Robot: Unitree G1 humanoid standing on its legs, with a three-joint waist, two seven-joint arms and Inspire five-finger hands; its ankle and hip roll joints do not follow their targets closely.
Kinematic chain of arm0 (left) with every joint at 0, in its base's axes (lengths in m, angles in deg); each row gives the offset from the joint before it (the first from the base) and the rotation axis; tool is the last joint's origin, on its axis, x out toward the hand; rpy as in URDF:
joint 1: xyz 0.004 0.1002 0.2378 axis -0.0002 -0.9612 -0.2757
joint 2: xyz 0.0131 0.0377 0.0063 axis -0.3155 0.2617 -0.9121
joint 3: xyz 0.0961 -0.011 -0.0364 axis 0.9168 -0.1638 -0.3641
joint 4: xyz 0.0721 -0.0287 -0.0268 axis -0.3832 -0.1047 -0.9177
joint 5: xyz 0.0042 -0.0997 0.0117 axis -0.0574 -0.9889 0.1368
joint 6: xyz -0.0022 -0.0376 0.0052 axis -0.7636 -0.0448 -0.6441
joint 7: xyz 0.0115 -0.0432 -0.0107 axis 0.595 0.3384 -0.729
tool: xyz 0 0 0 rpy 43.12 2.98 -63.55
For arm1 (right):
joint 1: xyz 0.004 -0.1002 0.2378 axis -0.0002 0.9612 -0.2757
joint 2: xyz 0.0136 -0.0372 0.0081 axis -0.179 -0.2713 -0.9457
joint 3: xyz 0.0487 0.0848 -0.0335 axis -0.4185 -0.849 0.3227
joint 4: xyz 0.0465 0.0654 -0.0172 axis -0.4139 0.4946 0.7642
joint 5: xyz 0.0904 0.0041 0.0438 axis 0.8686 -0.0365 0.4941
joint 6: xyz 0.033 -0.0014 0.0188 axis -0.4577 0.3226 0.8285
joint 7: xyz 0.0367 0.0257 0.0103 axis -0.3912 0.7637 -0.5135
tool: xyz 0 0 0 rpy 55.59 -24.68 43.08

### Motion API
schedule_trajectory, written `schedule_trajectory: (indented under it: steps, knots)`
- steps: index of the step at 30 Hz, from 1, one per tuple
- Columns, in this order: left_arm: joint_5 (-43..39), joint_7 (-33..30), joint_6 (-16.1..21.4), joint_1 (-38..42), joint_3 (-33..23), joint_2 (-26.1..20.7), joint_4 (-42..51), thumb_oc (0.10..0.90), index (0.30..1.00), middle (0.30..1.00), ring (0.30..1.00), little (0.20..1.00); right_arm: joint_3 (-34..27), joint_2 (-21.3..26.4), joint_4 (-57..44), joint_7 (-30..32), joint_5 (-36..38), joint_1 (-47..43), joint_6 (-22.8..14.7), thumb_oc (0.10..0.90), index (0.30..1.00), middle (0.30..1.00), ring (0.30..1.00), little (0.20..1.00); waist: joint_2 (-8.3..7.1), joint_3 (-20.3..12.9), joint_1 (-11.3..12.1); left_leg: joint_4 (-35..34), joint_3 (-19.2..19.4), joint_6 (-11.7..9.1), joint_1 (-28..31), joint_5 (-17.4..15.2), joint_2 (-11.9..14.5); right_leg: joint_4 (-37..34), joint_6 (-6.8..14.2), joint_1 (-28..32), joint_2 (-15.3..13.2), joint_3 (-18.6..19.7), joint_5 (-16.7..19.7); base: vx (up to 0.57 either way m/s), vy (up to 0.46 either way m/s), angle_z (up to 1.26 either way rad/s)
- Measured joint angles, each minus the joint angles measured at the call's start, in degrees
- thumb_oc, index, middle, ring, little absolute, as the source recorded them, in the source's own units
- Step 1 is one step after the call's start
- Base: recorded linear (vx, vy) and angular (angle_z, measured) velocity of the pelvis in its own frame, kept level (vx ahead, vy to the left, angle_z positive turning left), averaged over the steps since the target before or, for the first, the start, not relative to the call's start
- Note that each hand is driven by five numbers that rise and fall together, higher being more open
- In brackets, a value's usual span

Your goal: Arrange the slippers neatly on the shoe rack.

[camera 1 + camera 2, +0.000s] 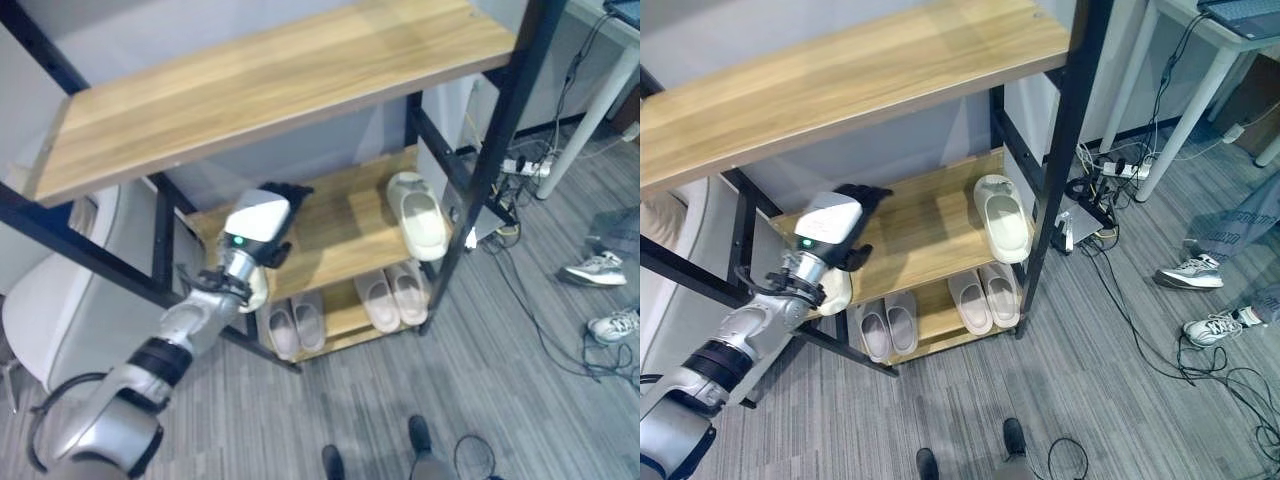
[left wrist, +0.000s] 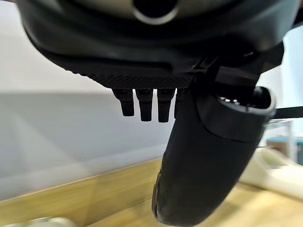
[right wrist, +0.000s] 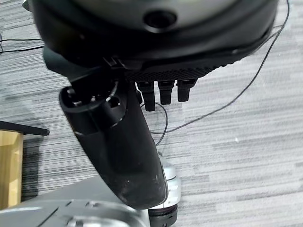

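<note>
While the left hand (image 1: pixel 852 222) hovers with relaxed fingers over the middle shelf (image 1: pixel 920 235) of the rack (image 1: pixel 500 130), one slipper (image 1: pixel 1002 217) lies at each end of that shelf, and the right hand (image 3: pixel 128 137), also unclenched, grasps nothing.

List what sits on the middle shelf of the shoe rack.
On the middle shelf: two cream slippers, one at each end. The left robot hand reaches over its left end, covering the board beneath it.

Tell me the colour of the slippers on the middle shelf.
Cream white slippers, clearest in the right eye view.
</note>
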Motion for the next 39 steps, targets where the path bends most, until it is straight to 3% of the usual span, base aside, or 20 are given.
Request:
schedule_trajectory:
  steps: [3, 12, 35, 37, 39]
  knots:
    - [0.0, -0.4, -0.3, 0.1, 0.0, -3.1, -0.5, 0.8, 0.9, 0.9, 0.9, 0.9, 1.0, 0.0, -2.0, 0.2, -2.1, -0.4, -0.3, 0.8, 0.9, 0.9, 0.9, 0.9, -0.32, 0.3, 0.0, 0.0, 0.1, 0.0, -0.6, 0.0, 0.0, 0.0, 0.0, -0.6, 0.0, 0.0, 0.0, 0.0, 0.001, -0.01]
    - [-1.6, -1.2, -1.2, 0.6, -2.1, -3.3, -2.6, 0.8, 0.9, 0.9, 0.9, 0.9, 1.2, -0.2, -2.2, 0.4, -2.1, -0.7, -1.3, 0.8, 0.9, 0.9, 0.9, 0.9, -2.17, 1.5, 0.3, 0.0, 0.0, -0.1, -1.3, 0.0, 0.0, 0.0, 0.0, -1.3, 0.0, 0.0, 0.0, 0.0, 0.0, 0.0]
    - [-2.1, -2.7, -5.1, 0.9, -2.0, -3.4, -12.6, 0.8, 0.9, 0.9, 0.9, 0.9, 1.4, -0.3, -2.8, 0.9, -4.3, -1.7, -1.6, 0.8, 0.9, 0.9, 0.9, 0.9, -3.47, 2.4, 0.4, 0.0, 0.2, -0.1, -1.1, 0.1, 0.0, 0.0, 0.0, -1.3, 0.1, 0.1, 0.1, 0.01, -0.002, 0.0]
    - [-1.5, -2.5, -5.1, 0.8, -1.4, -2.6, -13.6, 0.4, 0.3, 0.3, 0.3, 0.3, 2.0, -0.4, -3.6, 0.9, -4.3, -2.3, -1.1, 0.8, 0.9, 0.9, 0.9, 0.9, -3.48, 2.4, 0.1, 0.0, 0.2, -0.1, -0.4, 0.1, 0.0, 0.0, 0.0, -0.5, 0.1, 0.0, 0.1, 0.04, -0.013, 0.02]
    - [-1.7, -2.2, -5.5, 3.4, 2.7, 0.9, -19.7, 0.4, 0.3, 0.3, 0.3, 0.3, 2.4, -0.4, -4.4, 1.3, -4.4, -2.3, -1.7, 0.8, 0.9, 0.9, 0.9, 0.9, -3.26, 2.4, 0.2, -0.1, 0.1, -0.2, 0.4, 0.0, 0.0, -0.4, 0.0, 0.2, 0.1, 0.0, 0.0, 0.02, -0.011, 0.01]
